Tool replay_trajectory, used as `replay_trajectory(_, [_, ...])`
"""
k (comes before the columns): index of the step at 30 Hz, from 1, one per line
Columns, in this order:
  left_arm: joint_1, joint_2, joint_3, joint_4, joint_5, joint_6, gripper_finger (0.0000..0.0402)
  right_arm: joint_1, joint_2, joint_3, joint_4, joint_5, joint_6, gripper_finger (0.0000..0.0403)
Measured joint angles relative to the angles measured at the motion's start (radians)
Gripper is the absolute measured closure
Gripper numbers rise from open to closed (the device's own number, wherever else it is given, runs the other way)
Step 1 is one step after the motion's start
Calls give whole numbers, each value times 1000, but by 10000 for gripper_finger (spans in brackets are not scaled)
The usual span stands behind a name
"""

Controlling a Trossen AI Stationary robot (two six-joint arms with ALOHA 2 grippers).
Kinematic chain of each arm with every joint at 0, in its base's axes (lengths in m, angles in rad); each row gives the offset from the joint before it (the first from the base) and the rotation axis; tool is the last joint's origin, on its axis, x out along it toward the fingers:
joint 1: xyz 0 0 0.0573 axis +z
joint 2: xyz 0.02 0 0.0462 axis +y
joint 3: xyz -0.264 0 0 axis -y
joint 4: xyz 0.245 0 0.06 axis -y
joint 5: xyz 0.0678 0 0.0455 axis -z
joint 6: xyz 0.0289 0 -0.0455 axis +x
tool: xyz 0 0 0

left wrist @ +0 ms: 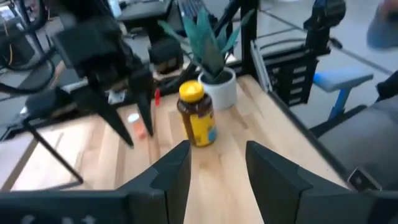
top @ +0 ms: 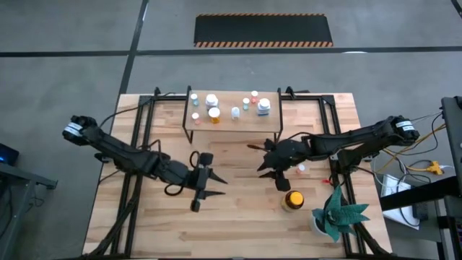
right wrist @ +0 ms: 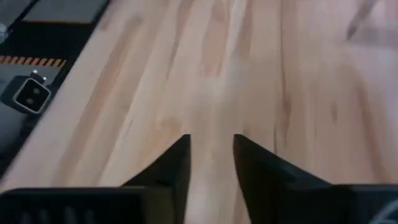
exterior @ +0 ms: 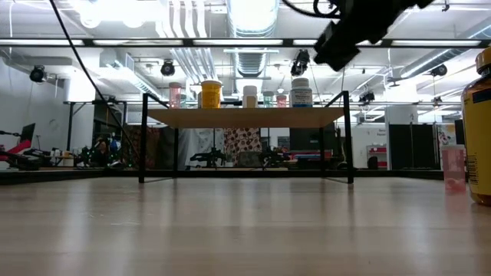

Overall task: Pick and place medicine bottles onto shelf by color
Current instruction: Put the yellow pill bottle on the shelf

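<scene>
Am seeing right gripper (top: 274, 167) frame centre, fingers parted, holding nothing; amber bottle (top: 292, 201) and plant (top: 337, 214) sitting lower right; left gripper (top: 206, 189) part-open, empty.

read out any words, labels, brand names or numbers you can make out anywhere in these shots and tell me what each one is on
None can be read.
Large amber bottle with yellow cap and yellow label: label print too blurred to read.
Small capped bottles on the low light-wood shelf with black legs: labels too small to read.
Black floor mat with orange-striped edges: stripes only, no lettering.
</scene>
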Motion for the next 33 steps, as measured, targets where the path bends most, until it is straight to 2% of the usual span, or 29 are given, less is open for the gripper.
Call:
replay_trajectory(2, [0, -5, -23, 2, -3, 1, 265, 0, 1, 51, -131, 21, 128, 264])
replay_trajectory(4, [1, -10, -41, -3, -17, 1, 265, 0, 2, 106, -291, 95, 289, 237])
replay_trajectory(6, [2, -17, -46, -3, -42, 4, 265, 0, 2, 162, -481, 152, 381, 216])
replay_trajectory(9, [3, -29, -46, 0, -57, 50, 265, 5, 2, 254, -726, 127, 395, 192])
replay_trajectory(13, [3, -31, -46, -3, -57, 100, 265, 61, 0, 352, -908, 50, 349, 178])
replay_trajectory(18, [3, -31, -46, -1, -58, 105, 265, 228, 0, 393, -962, 51, 468, 176])
replay_trajectory(25, [3, -30, -46, 18, -75, 99, 265, 492, 31, 364, -943, 213, 620, 176])
replay_trajectory(29, [3, -30, -42, 78, -75, 98, 265, 580, 58, 361, -901, 307, 654, 172])
replay_trajectory(33, [3, -33, -42, 105, -75, 102, 265, 603, 97, 357, -903, 358, 672, 156])
